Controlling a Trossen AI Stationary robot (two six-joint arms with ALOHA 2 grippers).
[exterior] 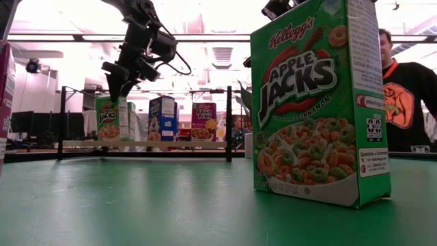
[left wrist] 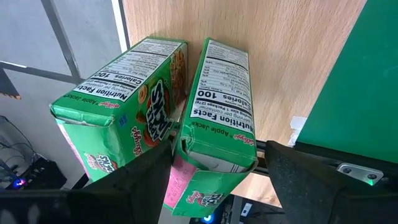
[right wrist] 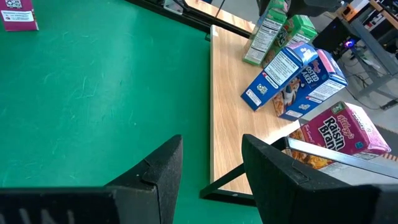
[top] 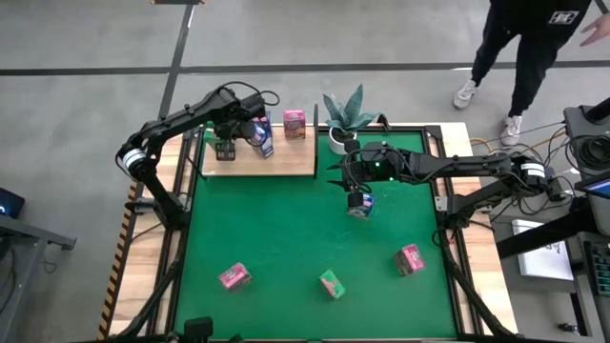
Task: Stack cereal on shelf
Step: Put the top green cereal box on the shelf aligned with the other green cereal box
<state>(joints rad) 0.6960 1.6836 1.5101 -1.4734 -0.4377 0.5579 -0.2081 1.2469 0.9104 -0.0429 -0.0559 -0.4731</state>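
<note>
The left gripper point(exterior: 119, 85) hung over the shelf point(right wrist: 230, 124), its jaws spread wide to either side of an upright green carton point(left wrist: 221, 112), apparently not pressing it. This looked like the moment of setting it beside a second green carton point(left wrist: 124, 99), so that like stood with like. Two blue-and-white cartons point(right wrist: 292, 78) leaned against each other next along the board, then a pink carton point(right wrist: 345, 130). The shelf was smooth pale wood, edged with thin black posts point(exterior: 229, 123).

The right gripper point(right wrist: 211, 155) hovered over the green felt desk point(right wrist: 93, 93) near the shelf's end, jaws apart with nothing between them in its wrist view, probably waiting its turn. Four glossy printed cardboard cartons remained loose on the felt: a pink one point(top: 233, 276), a green one point(top: 331, 284), another pink point(top: 410, 259) and a blue one.
</note>
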